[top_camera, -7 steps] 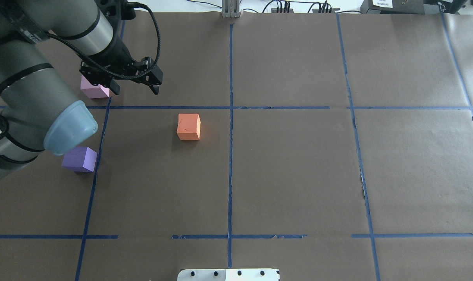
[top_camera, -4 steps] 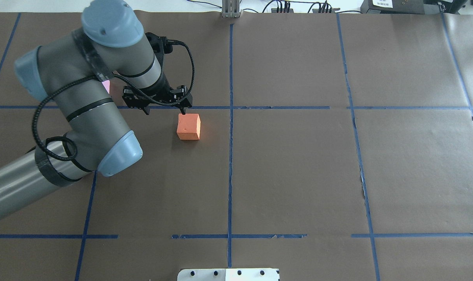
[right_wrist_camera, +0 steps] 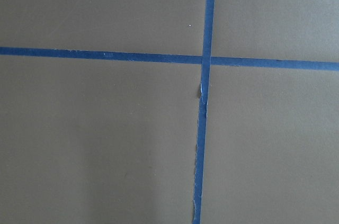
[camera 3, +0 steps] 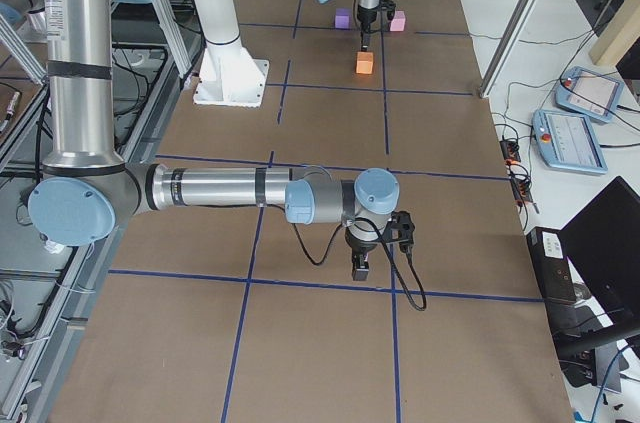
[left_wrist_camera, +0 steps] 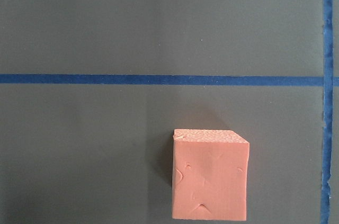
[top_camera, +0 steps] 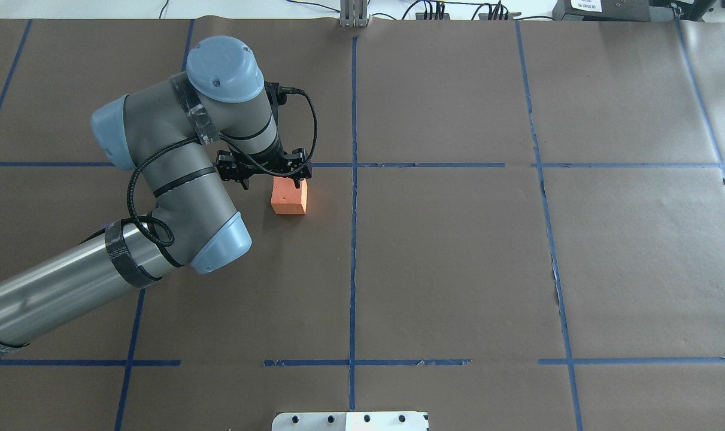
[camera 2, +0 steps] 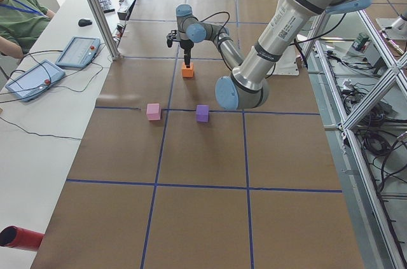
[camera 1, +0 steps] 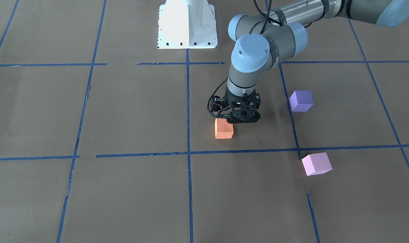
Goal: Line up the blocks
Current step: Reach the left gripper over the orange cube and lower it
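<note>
The orange block point(top_camera: 289, 197) sits on the brown paper just left of the centre tape line; it also shows in the front view point(camera 1: 224, 130) and the left wrist view point(left_wrist_camera: 210, 176). My left gripper point(top_camera: 271, 181) is open and empty, hovering just above the block's far left edge, one finger over the block. The purple block point(camera 1: 301, 100) and the pink block point(camera 1: 316, 163) lie apart, toward my left; my arm hides both in the overhead view. My right gripper point(camera 3: 360, 265) shows only in the exterior right view, low over bare paper. I cannot tell if it is open or shut.
Blue tape lines point(top_camera: 353, 239) divide the brown paper into a grid. The white robot base plate point(camera 1: 187, 23) stands at my edge of the table. An operator with two tablets point(camera 2: 28, 78) sits beyond the far edge.
My left arm has swung right, from beside the pink block to just over the orange block, and now covers the pink and purple blocks in the overhead view. No block has moved.
</note>
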`<state>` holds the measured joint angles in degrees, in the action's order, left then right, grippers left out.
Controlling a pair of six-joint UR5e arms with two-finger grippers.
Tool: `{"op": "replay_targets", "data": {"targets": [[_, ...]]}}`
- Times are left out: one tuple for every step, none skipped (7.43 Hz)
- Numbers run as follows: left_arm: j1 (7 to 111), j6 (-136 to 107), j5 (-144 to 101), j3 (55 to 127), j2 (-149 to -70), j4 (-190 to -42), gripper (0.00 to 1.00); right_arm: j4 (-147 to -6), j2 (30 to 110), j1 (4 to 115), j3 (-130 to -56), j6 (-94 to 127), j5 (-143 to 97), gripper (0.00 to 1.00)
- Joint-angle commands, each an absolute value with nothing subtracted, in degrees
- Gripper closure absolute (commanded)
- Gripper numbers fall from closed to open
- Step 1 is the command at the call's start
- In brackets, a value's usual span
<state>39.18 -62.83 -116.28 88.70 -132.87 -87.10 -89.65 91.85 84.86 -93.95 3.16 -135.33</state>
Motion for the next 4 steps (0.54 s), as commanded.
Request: {"op": "replay_targets", "data": {"targets": [[39.11, -65.99, -116.37, 86.58, -134.11, -89.2, 0.0, -89.65, 91.85, 84.9, -93.96, 3.16, -135.35, 0.0], [39.11, -66.7, -116.37, 84.92, -134.9, -90.69, 0.0, -89.65, 91.85, 84.9, -93.96, 3.16, -135.26, 0.0], [38.59, -66.8, -116.28, 83.95, -134.91, -91.83, 0.0, -89.65, 91.85, 84.9, -93.96, 3.16, -135.26, 0.0], [38.15, -66.71, -116.19, 83.85, -134.83, -91.93, 0.0, -89.65, 91.85, 84.9, -93.96, 3.16, -135.35, 0.0]]}}
